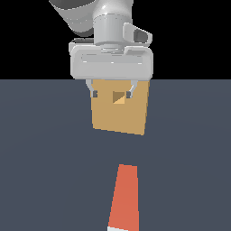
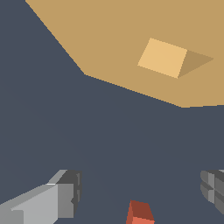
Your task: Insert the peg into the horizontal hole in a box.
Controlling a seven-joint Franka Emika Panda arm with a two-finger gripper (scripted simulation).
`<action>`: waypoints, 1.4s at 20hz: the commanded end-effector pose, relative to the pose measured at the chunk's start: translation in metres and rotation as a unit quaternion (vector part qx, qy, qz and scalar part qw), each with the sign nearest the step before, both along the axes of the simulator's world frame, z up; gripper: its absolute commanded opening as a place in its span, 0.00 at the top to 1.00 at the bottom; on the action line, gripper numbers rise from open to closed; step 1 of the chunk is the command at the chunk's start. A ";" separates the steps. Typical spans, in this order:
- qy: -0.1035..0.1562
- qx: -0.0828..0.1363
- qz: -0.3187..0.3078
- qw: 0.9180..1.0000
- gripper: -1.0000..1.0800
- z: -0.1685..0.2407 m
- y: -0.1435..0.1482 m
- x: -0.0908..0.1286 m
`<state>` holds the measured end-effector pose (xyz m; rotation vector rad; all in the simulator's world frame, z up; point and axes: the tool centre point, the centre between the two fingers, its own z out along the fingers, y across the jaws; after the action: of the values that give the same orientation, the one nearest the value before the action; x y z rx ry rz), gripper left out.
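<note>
Open gripper [image 1: 112, 94] hanging in front of the box [image 1: 120, 118], peg [image 1: 124, 197] untouched on the floor.

Jaws spread wide, grasping nothing, fingertips [image 1: 95, 94] flanking the hole [image 1: 119, 97] on the box's face as seen in the exterior view. Peg lying flat, well apart from the box on its holed side, orange-red half pointing toward the box, white half mostly cut off by the frame edge. In the wrist view, box [image 2: 118, 48] and hole [image 2: 168, 57] beyond the parted fingers [image 2: 52, 201], orange peg end [image 2: 140, 213] between them.
</note>
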<state>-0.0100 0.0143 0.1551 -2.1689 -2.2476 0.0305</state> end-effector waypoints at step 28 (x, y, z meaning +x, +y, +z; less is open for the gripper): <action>-0.012 -0.001 -0.089 0.996 0.04 -0.082 -0.261 0.010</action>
<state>-0.0009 -0.2361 0.0769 -2.3685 -2.0617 0.0069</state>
